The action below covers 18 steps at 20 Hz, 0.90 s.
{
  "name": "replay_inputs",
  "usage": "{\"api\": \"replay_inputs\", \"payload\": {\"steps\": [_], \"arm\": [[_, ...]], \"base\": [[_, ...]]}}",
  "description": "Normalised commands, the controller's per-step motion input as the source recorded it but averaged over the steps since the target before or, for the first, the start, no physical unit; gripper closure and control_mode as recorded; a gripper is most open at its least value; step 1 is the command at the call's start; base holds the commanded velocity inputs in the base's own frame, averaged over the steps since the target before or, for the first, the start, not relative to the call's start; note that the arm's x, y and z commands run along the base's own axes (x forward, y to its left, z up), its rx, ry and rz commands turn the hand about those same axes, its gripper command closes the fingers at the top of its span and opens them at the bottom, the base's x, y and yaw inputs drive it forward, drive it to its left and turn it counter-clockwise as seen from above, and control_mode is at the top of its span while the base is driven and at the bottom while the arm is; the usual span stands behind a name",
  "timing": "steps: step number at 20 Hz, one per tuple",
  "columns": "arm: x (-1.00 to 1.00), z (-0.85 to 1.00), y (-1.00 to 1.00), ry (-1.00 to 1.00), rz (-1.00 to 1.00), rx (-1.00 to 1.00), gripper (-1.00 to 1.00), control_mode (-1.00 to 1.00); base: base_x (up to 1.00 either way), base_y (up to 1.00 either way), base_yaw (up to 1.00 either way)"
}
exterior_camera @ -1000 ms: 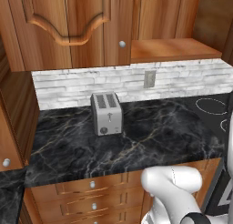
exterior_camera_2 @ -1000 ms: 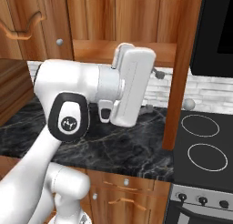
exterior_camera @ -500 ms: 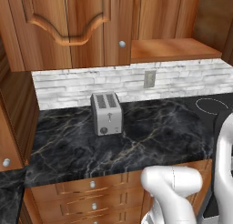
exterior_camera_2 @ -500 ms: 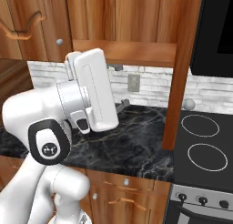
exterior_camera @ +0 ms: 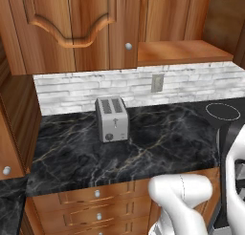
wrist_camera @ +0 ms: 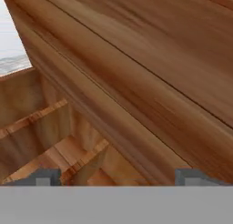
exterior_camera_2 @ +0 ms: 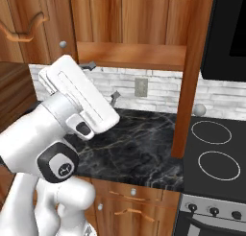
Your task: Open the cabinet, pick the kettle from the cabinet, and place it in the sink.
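The cabinet (exterior_camera: 72,24) is reddish-brown wood, with an arched door and a round silver knob (exterior_camera: 128,46) on its left part. To the right its door (exterior_camera_2: 190,72) stands swung out, edge-on, above a bare shelf (exterior_camera_2: 129,55). My gripper (exterior_camera_2: 102,80) is open with nothing between its fingers, raised over the counter in front of the white brick wall, below the shelf's left end. In the hand view the fingertips (wrist_camera: 45,176) stand wide apart before wooden panels and shelves. The kettle and the sink are out of view.
A silver toaster (exterior_camera: 111,118) stands on the black marble counter (exterior_camera: 158,143) against the brick wall. A stove (exterior_camera_2: 214,148) with round burners lies to the right. Drawer units (exterior_camera: 95,200) run below the counter. A tall wooden side panel (exterior_camera: 14,124) bounds the left.
The arm has swung left across the right base view, carrying the hand from near the open door toward the closed door. The jaws have stayed wide.
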Motion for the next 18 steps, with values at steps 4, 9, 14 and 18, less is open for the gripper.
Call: {"api": "replay_inputs", "payload": {"steps": [4, 9, 14, 18], "arm": [[-0.13, 0.05, 0.55, 0.18, 0.37, -0.28, -1.0, -1.0], [-0.11, 0.01, 0.64, 0.14, 0.32, -0.13, -1.0, -1.0], [-0.08, 0.05, 0.6, 0.11, 0.3, -0.04, -1.0, -1.0], [-0.11, 0.0, 0.61, 0.0, 0.23, -0.04, -1.0, -1.0]], "base": [[0.0, 0.0, 0.0], [0.0, 0.0, 0.0], [0.0, 0.0, 0.0], [0.0, 0.0, 0.0]]}}
